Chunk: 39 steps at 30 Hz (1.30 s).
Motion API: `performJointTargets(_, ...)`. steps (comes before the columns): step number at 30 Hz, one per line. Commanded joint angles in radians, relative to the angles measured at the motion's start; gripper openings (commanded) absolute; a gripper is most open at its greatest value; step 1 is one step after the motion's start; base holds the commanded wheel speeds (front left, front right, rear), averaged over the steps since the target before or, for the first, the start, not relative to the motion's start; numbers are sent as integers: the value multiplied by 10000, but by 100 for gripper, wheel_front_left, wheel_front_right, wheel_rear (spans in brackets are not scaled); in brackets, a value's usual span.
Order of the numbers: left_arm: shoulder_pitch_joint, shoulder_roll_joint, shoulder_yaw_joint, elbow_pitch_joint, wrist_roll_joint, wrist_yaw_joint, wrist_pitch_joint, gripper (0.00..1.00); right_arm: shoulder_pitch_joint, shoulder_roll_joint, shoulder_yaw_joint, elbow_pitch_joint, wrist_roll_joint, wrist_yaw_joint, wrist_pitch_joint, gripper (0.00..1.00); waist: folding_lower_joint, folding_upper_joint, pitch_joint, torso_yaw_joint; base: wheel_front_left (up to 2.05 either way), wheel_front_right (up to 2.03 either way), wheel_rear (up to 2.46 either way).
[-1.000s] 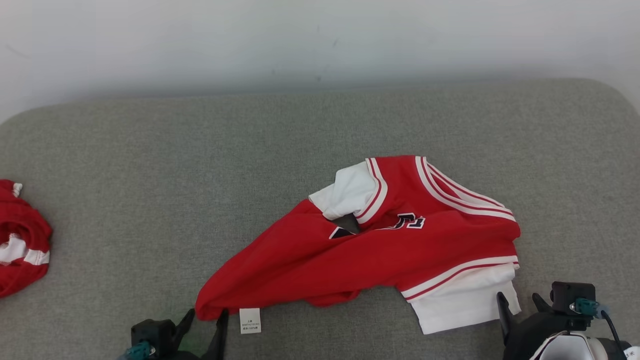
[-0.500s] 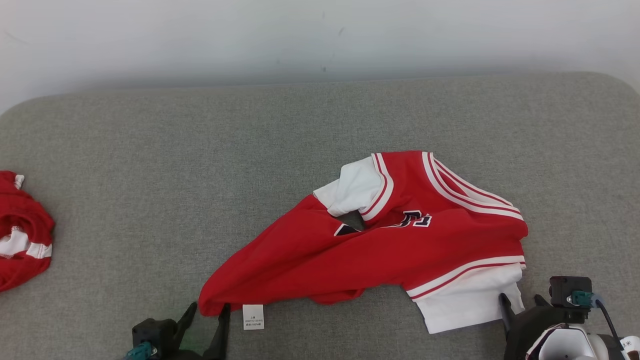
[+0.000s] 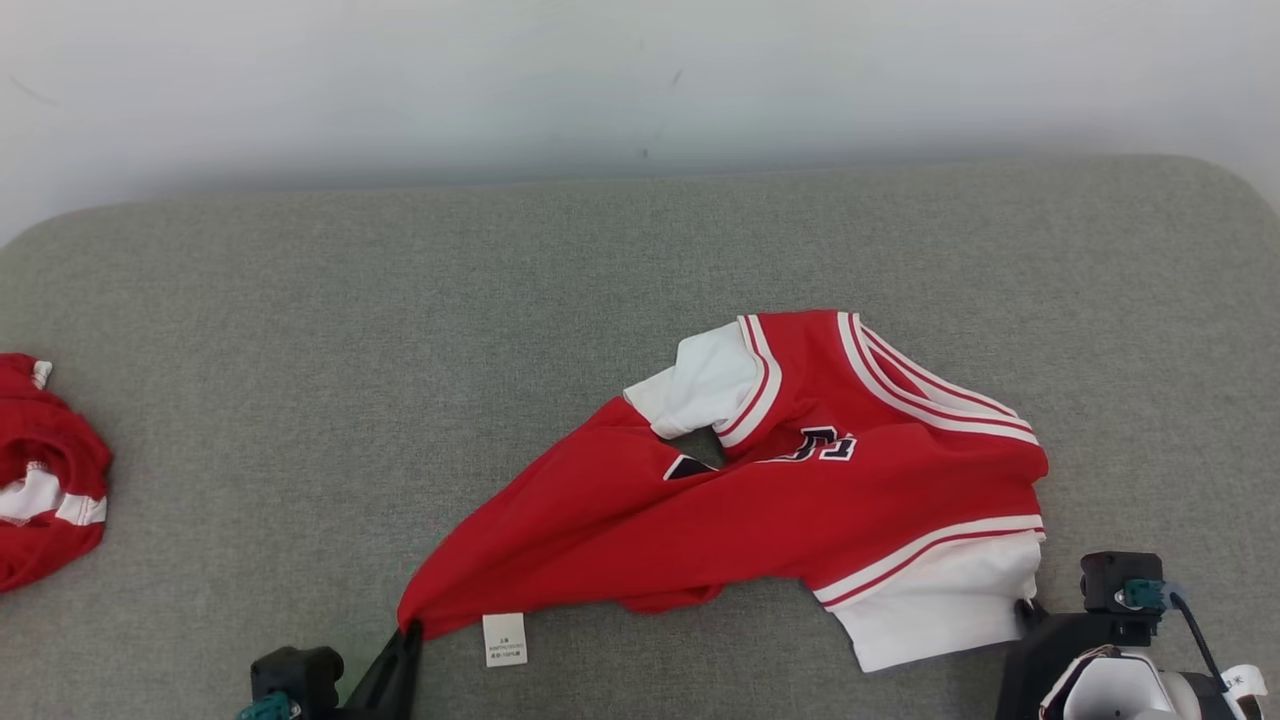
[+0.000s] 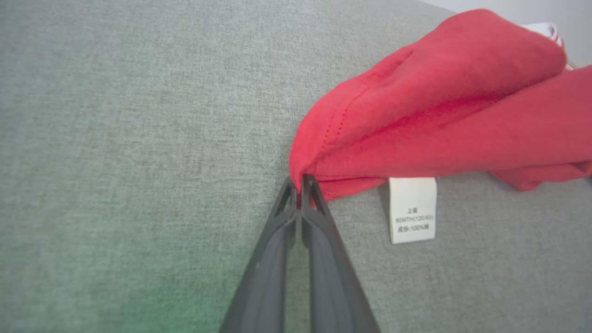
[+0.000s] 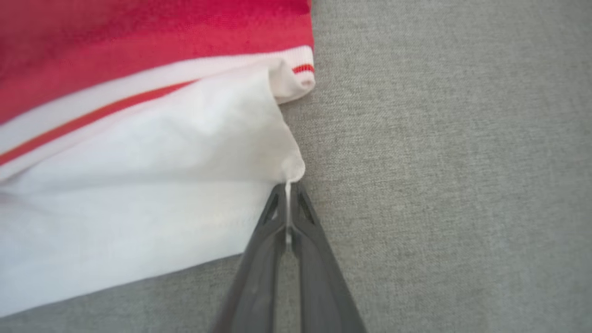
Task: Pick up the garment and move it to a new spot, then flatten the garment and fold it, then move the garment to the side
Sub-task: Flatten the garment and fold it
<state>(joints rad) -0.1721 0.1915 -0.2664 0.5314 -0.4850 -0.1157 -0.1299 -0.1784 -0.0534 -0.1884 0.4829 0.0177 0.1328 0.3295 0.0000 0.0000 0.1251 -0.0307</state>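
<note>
Two grips closed: your left end effector (image 4: 300, 179) pinches the garment (image 3: 800, 500) by its red corner at 7 o'clock, right end effector (image 5: 287, 185) pinches its white hem at 4 o'clock. Garment lies crumpled on the surface (image 3: 400, 300), 5 o'clock of centre.

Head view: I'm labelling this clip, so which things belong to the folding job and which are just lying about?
Job: red-and-white garment; left gripper, shut on its red corner; right gripper, shut on its white corner.
Lying about: crumpled red cloth at the far left of the grey surface.
</note>
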Motion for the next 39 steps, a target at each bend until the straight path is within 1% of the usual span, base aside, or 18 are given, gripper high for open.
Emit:
performJointTargets(1,159,65,-62,-104,-11,-50,-26,0,363,30,133,292,110,-37,190,0,0,0,-45,25,0,0,0)
performJointTargets(2,180,78,-144,-214,12,-70,-117,0,330,2,244,150,193,-34,47,0,0,0,-98,45,0,0,0)
performJointTargets(3,193,-44,-205,-407,-221,-64,-182,0,276,5,353,-154,560,-31,-208,0,0,0,-208,64,0,0,0)
performJointTargets(4,231,-183,-108,-722,-786,-116,-99,0,283,-16,378,-631,1080,-32,-421,0,0,0,-305,69,0,0,0)
performJointTargets(6,200,-295,0,-1055,-1379,-148,12,0,286,-23,347,-1027,1612,-32,-492,0,0,0,-354,61,0,0,0)
performJointTargets(10,-139,-227,178,-1999,-2455,-142,429,0,-24,-8,313,-2112,2950,-32,-406,0,0,0,-335,-21,0,0,0)
performJointTargets(13,-506,-70,238,-2737,-3170,-148,930,0,-464,-12,359,-2956,3863,-32,-113,0,0,0,-218,-139,0,0,0)
performJointTargets(16,-1110,143,296,-3303,-3871,-151,1670,0,-1161,-135,470,-3564,4617,-32,497,0,0,0,44,-282,0,0,0)
performJointTargets(18,-1709,385,311,-3584,-4210,-152,2220,0,-1835,-250,551,-3866,4974,-32,949,0,0,0,304,-371,0,0,0)
performJointTargets(21,-2797,644,541,-3812,-4561,-100,2886,0,-3053,-244,587,-4014,5522,-32,1585,0,0,0,883,-566,0,0,0)
performJointTargets(22,-2797,644,541,-3812,-4561,-100,2886,0,-3053,-244,587,-4014,5522,-32,1585,0,0,0,883,-566,0,0,0)
performJointTargets(23,-3201,708,636,-3855,-4669,-7,3105,0,-3516,-304,624,-4009,5605,-32,1755,0,0,0,1145,-642,0,0,0)
performJointTargets(27,-5179,1101,820,-3770,-4648,340,3898,0,-5612,-524,882,-3550,5738,-32,2070,0,0,0,2342,-929,0,0,0)
performJointTargets(29,-6297,1447,797,-3590,-4290,483,4212,0,-6827,-534,856,-3176,5664,-32,1985,0,0,0,3019,-1074,0,0,0)
performJointTargets(32,-8031,1706,892,-3244,-3850,742,4351,0,-8621,-350,689,-2585,5751,-32,1546,0,0,0,3945,-1285,0,0,0)
performJointTargets(34,-9151,1827,981,-3070,-3543,882,4169,0,-9747,-417,912,-2338,5449,-31,1090,0,0,0,4481,-1403,0,0,0)
performJointTargets(36,-10126,1878,1120,-2879,-3257,1016,3839,0,-10689,-513,1022,-2062,5259,-32,412,0,0,0,4884,-1507,0,0,0)
performJointTargets(39,-11568,1904,1331,-2604,-2866,1101,3129,0,-12114,-513,1120,-1544,4984,-33,-767,0,0,0,5354,-1665,0,0,0)
